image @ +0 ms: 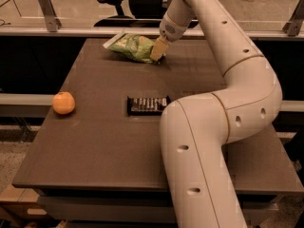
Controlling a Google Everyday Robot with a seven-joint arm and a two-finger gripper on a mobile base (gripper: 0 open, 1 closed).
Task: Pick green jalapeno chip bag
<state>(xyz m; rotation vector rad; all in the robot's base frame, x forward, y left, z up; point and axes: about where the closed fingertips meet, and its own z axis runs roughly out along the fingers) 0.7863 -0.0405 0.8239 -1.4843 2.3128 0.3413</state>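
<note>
The green jalapeno chip bag (129, 45) lies at the far middle of the dark table (95, 146), with its white sealed end pointing left. My gripper (158, 52) comes down from the long white arm onto the bag's right end. Its tan fingers (158, 47) are closed on that end, and the bag looks slightly tilted. The dark rectangular candy bar (147, 105) lies mid-table, apart from the bag. The orange fruit (63, 103) sits near the left edge.
My arm's large elbow and forearm (204, 141) cover the right half of the table. A rail with metal posts (46, 4) runs behind the table. An office chair (118, 0) stands beyond it.
</note>
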